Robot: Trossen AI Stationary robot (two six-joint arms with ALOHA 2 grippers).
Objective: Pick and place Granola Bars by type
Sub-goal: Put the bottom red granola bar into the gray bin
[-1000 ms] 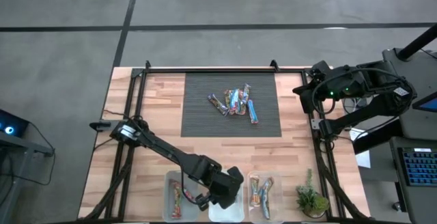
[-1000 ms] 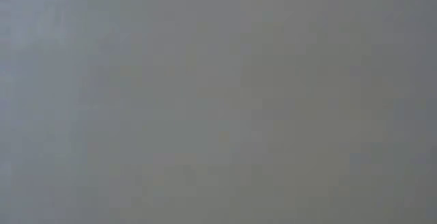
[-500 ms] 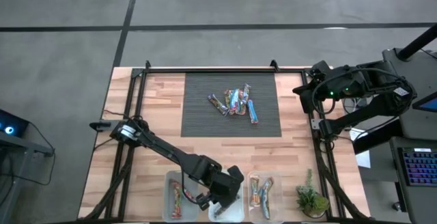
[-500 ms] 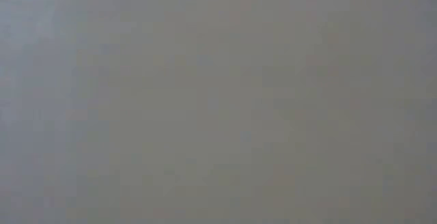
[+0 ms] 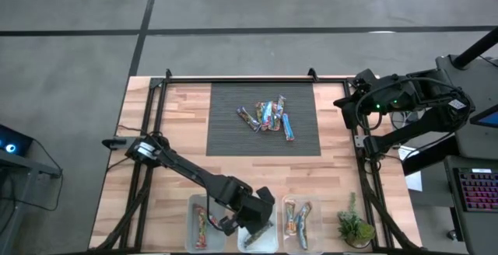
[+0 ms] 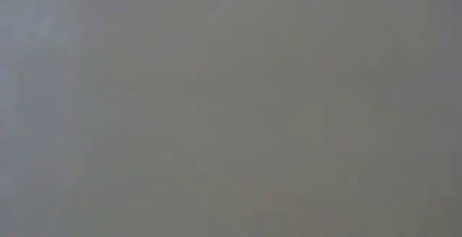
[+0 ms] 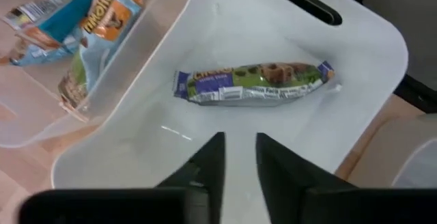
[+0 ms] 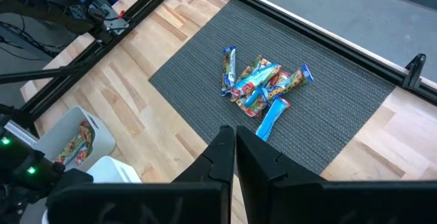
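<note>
A purple-and-green wrapped granola bar (image 7: 254,83) lies released in the white middle bin (image 7: 355,53). Above it, the left gripper (image 7: 239,157) hangs with fingers parted, having backed slightly left. The right gripper (image 8: 235,154) waits clenched at the far right.

Low view: a featureless grey blur throughout.

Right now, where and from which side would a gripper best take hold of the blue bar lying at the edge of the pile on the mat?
Probably across the middle of the blue bar, coming straight down from above. It lies flat on the dark mat, long and slim, with its outer end clear of the pile of Granola Bars, so fingers can close across its narrow width there.
</note>
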